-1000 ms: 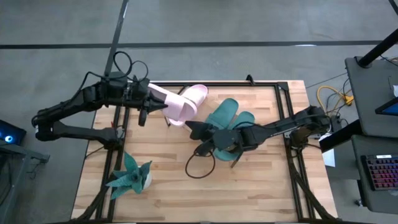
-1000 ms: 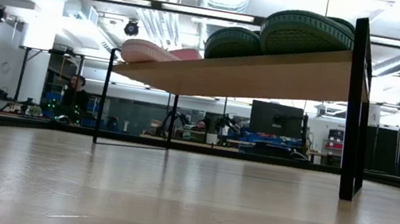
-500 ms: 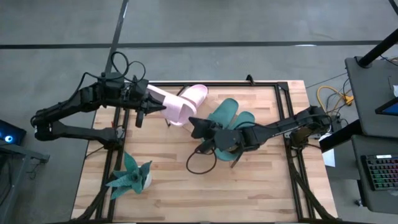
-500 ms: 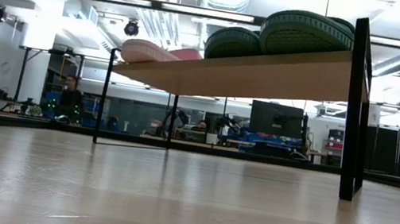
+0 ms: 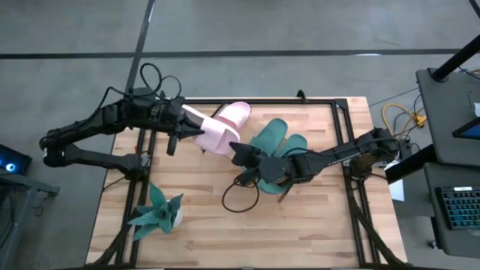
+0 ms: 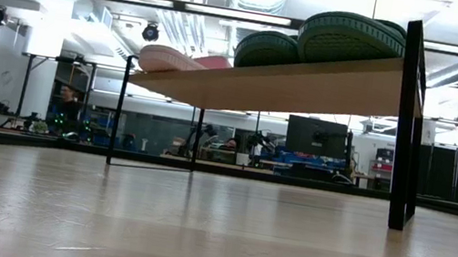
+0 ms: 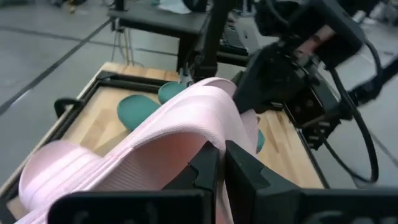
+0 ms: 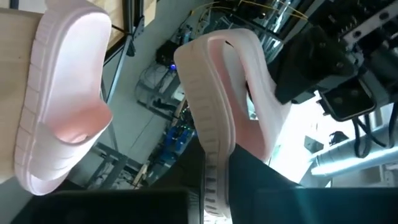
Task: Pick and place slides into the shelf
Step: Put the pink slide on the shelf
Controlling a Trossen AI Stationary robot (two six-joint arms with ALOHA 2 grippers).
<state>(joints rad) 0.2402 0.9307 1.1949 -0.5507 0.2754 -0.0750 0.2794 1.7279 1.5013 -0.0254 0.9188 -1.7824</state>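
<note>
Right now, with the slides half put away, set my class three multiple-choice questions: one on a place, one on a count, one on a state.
1. Where is the other pink slide? A on the shelf; B under the shelf; C in the left gripper.
2. How many green slides are on the shelf? A one; B two; C three.
3. The held pink slide is: A lying on the shelf; B lifted in the left gripper; C lying under the shelf.
Key: A, it lies at the shelf's end; B, two green soles sit side by side; B, the left jaws are shut on it, and the right gripper grips its other end.
</note>
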